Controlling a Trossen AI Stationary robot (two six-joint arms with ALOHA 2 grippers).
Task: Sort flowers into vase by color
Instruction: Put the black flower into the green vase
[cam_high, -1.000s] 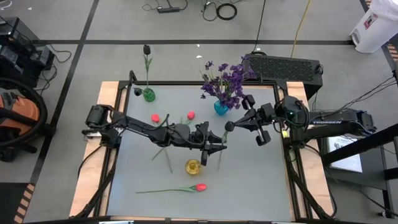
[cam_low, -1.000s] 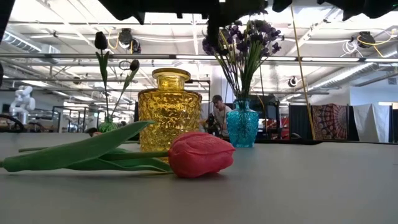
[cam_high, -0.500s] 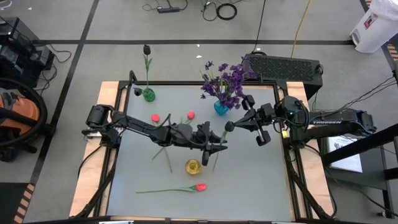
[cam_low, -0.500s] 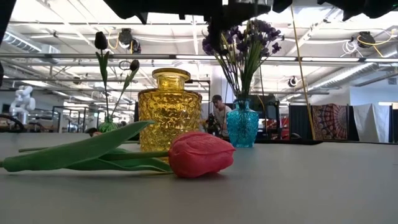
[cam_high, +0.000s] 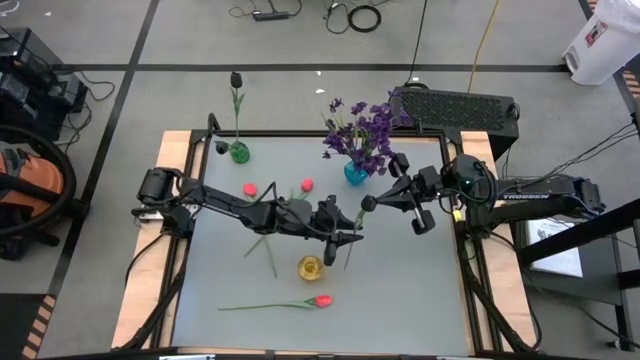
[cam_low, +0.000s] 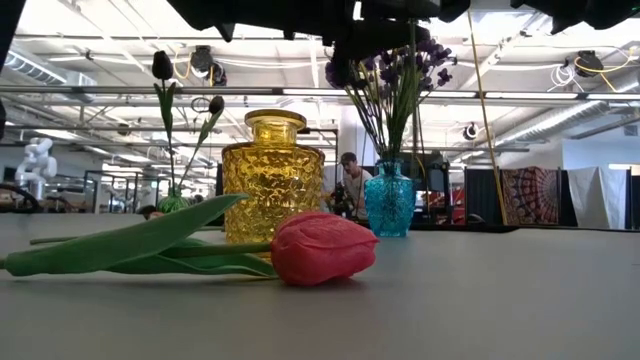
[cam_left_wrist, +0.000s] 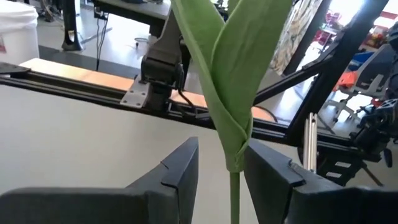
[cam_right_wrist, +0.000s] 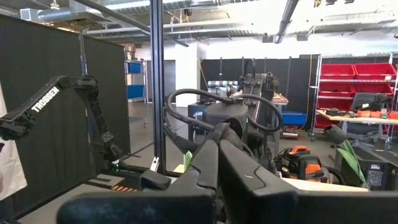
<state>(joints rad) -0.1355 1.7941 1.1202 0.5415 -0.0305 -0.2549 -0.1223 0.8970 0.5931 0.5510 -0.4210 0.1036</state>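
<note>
The left gripper (cam_high: 348, 232) is up over the middle of the table (cam_high: 420, 290), its fingers (cam_left_wrist: 180, 171) part open around a thin green stem with the folded leaf (cam_left_wrist: 233, 74) standing up between them, so the held flower (cam_high: 364, 205) hangs near-upright with its dark bud up toward the right arm. Just below it in the high view sits the yellow vase (cam_high: 311, 267), empty for now, while the green vase (cam_high: 239, 152) at the far left corner holds 2 dark tulips (cam_high: 236, 79) and the blue vase (cam_high: 355, 173) carries the purple blooms (cam_high: 365, 128). The right gripper (cam_high: 392, 195) hovers by the blue vase with its fingers shut on the flower's dark bud. My read: this stem needs a vase matching its bud, and a dark bud points to the green one. To do it well, keep the stem vertical, carry it high enough to clear the 2 red buds (cam_high: 250, 189) lying by the arm, then line the stem's foot over the narrow neck before lowering. Ease off only once the stem is well inside, or it may tip out. 1 red tulip (cam_high: 320, 300) lies at the near edge, waiting its turn.
</note>
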